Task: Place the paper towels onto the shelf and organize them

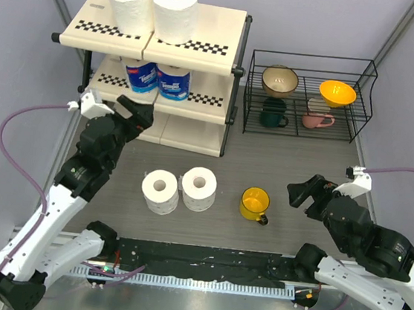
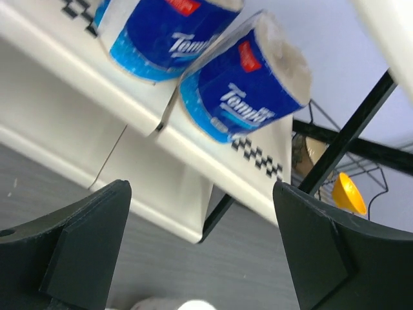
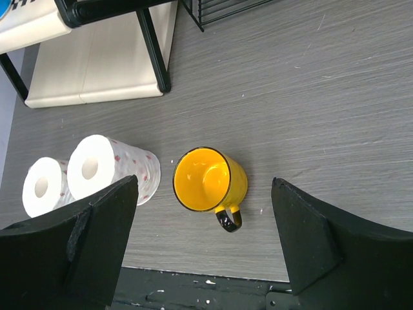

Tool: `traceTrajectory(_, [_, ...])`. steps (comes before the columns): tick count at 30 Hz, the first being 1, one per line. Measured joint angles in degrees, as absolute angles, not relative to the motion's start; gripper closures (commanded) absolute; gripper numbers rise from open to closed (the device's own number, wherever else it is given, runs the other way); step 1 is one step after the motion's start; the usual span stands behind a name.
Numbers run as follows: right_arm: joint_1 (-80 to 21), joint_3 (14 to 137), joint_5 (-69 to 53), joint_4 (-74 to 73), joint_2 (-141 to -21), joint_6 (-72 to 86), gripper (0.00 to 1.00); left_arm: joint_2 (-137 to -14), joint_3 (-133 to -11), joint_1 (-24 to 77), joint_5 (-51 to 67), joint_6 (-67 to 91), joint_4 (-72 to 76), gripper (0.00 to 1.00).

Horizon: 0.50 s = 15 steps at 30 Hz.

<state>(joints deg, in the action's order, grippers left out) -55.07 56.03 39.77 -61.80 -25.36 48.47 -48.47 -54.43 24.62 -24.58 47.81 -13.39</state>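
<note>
- Shelf [image 1: 221,31] stands at the far left of the counter [image 1: 296,158].
- Paper towels, six in all:
  - Two bare rolls [image 1: 131,0] [image 1: 174,9] stand side by side astride the middle seam of the top board.
  - Two blue-wrapped rolls [image 1: 141,76] [image 1: 173,82] sit on the middle board beneath them.
  - Two bare rolls [image 1: 160,191] [image 1: 199,188] stand on end on the counter, cores up, touching or nearly so. They are in front of the shelf and not yet placed.
- Left hand [image 1: 138,117]: hovers at the shelf front, about level with the middle board. Jaws are spread wide with nothing between them. Its wrist view looks across at the blue rolls.
- Right hand [image 1: 303,196]: over the counter on the right side, jaws wide apart, holding nothing. Its wrist view looks down on a yellow mug [image 1: 254,203] just right of the counter rolls.
- Step, as judged: four of six shelved, and neither hand is carrying a roll. The step in hand is fetching the fifth.
- Next move, as judged:
  - The left hand is the nearer one to the leftmost counter roll.
  - It would need to come down over that roll with the jaws at full spread, since the roll is fat.
  - The neighbouring roll leaves little room for the inner finger, so it may get nudged.
  - Bare board shows on the right half of the top and middle tiers for the set-down.
</note>
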Motion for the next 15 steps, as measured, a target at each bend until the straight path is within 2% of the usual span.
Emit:
traceTrajectory(8, [-55.07, 55.24, 39.13, -60.51, -28.67, 48.64, 0.1, -44.4, -46.15, 24.84, -17.17, 52.58, -27.94, 0.0])
traceTrajectory(15, [-55.07, 54.81, 38.33, -58.87, -29.26, 48.69, 0.1, -39.48, -39.18, 25.1, -15.18, 57.67, -39.79, 0.0])
